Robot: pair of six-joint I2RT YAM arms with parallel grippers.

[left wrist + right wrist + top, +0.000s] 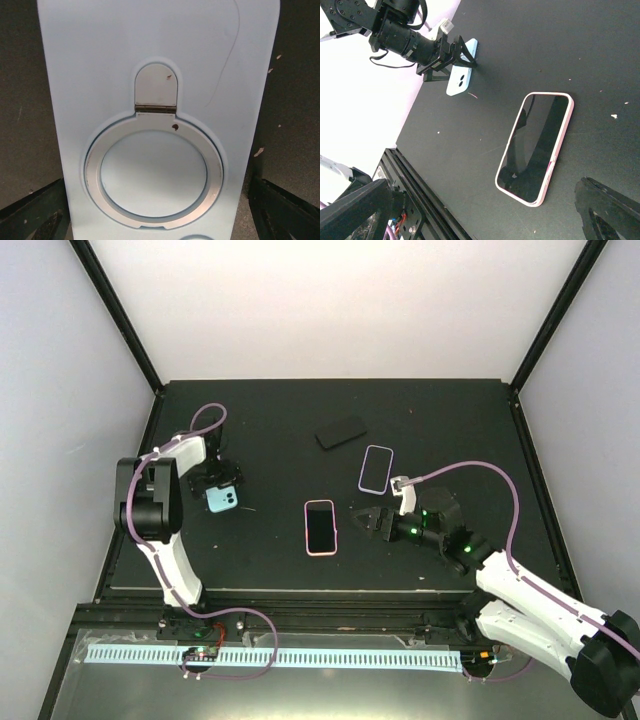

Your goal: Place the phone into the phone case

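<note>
A light-blue phone case (155,75) lies back up with a metal ring stand on it; two camera lenses show at its corner (461,82). My left gripper (216,483) (157,220) stands open just over it, one finger beside each long edge. A phone with a pink rim and a dark screen (320,527) (535,150) lies face up at the table's middle. My right gripper (368,520) (480,220) is open, low over the table just right of this phone, not touching it.
A lavender-rimmed case (377,468) lies behind my right gripper. A flat black phone-shaped thing (341,431) lies farther back. The table's front rail (415,200) runs close to the pink phone's near side. A wall (60,440) bounds the left.
</note>
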